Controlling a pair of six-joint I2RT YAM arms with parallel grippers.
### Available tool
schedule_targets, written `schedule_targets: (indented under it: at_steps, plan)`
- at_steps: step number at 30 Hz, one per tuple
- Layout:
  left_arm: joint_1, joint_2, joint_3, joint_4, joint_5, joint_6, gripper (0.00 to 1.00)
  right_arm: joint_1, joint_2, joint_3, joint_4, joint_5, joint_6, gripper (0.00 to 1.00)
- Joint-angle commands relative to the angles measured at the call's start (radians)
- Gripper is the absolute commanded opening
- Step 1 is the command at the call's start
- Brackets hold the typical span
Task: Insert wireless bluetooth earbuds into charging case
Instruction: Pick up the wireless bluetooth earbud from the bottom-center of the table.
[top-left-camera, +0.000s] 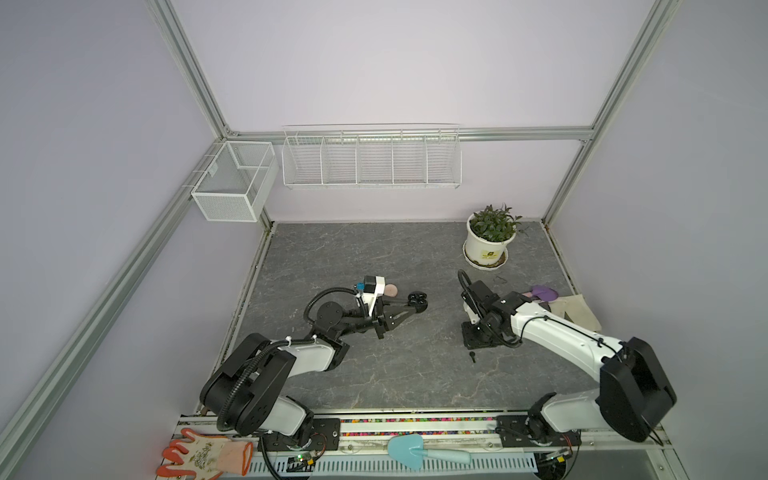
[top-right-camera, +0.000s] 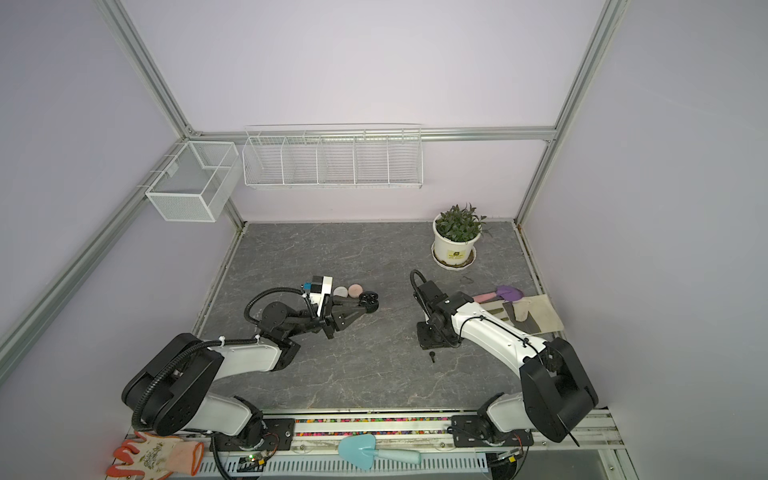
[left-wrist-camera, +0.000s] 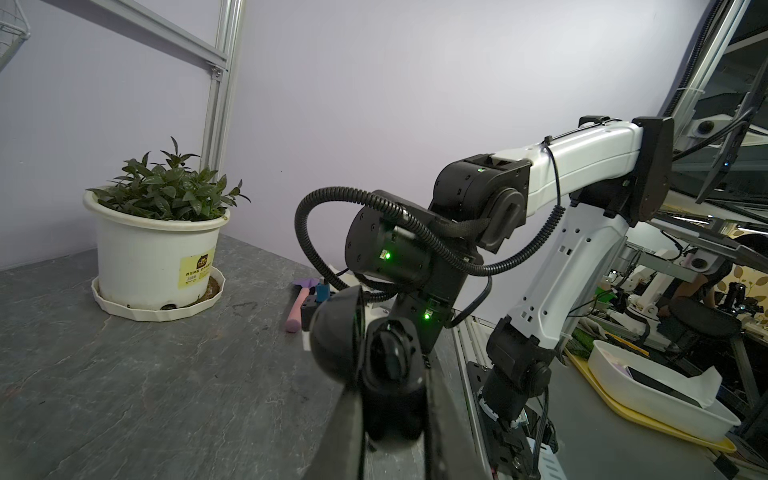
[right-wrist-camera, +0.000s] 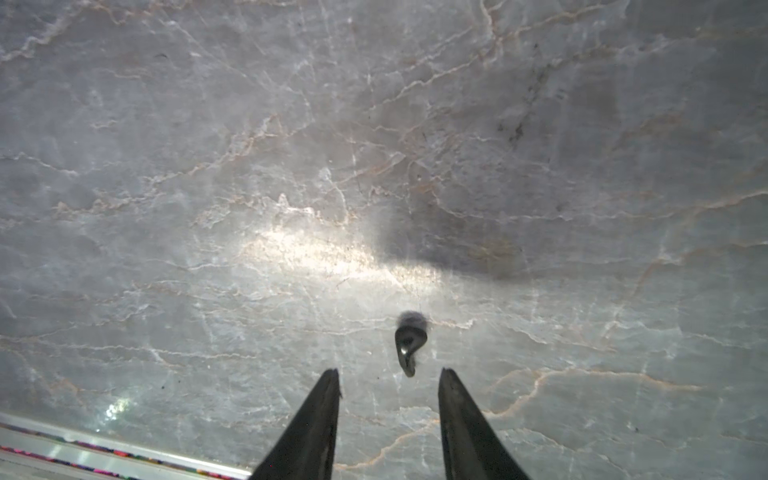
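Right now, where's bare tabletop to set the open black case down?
Free: back stretch left of the potted plant; front centre, between the black earbud and the rail. Crowded: right edge, purple trowel and cloth; pink case beside the left gripper.

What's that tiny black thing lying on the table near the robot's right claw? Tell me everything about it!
It is a black earbud, tiny and glossy like smooth plastic, with a rounded head and a short thin stem. It lies alone on its side on the grey marbled table. The right gripper is close to it, jaws open, not touching it; only the table touches it.
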Motion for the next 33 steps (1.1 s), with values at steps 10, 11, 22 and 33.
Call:
schedule_targets:
  at_steps: [10, 11, 22, 33]
  plan:
    - [-0.001, 0.008, -0.012, 0.037, -0.008, -0.003, 0.0, 0.077, -0.033, -0.122, 0.004, 0.08, 0.149, 0.34]
    - [-0.001, 0.009, -0.011, 0.037, -0.006, -0.004, 0.0, 0.088, -0.022, -0.119, 0.006, 0.086, 0.15, 0.34]
    - [0.0, 0.001, -0.014, 0.037, -0.004, -0.004, 0.0, 0.127, 0.034, -0.116, 0.029, 0.119, 0.15, 0.27]
    - [0.002, 0.002, -0.016, 0.037, -0.007, -0.006, 0.0, 0.13, 0.072, -0.119, 0.064, 0.119, 0.141, 0.21]
